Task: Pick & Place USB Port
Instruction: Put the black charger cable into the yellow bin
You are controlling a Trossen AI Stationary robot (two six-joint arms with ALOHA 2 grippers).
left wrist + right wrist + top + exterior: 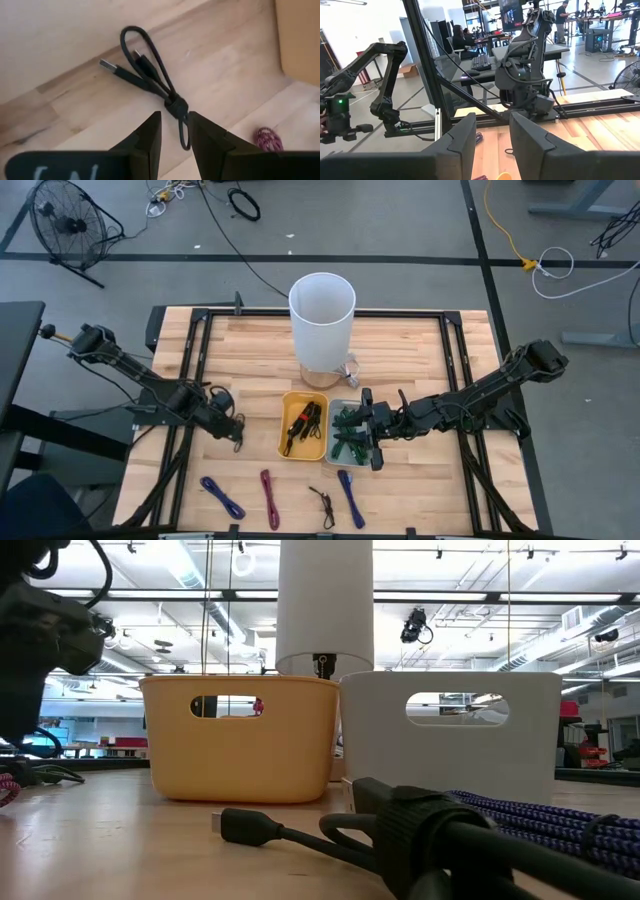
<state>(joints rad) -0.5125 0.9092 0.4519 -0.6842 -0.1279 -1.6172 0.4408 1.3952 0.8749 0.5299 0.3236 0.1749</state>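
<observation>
The USB cable [150,70], a black bundle tied in a loop, is lying on the wooden table [250,360] just left of the yellow bin [302,425]; we are seeing its tail running between the left gripper [174,131] fingers. Those fingers are standing narrowly apart around the cord, and we cannot tell whether they are pinching it. Just right of the yellow bin, the right gripper [372,427] is hovering, empty and parted, over the white bin [345,432]. Behind the yellow bin, the white cylinder [322,330] is standing upright.
</observation>
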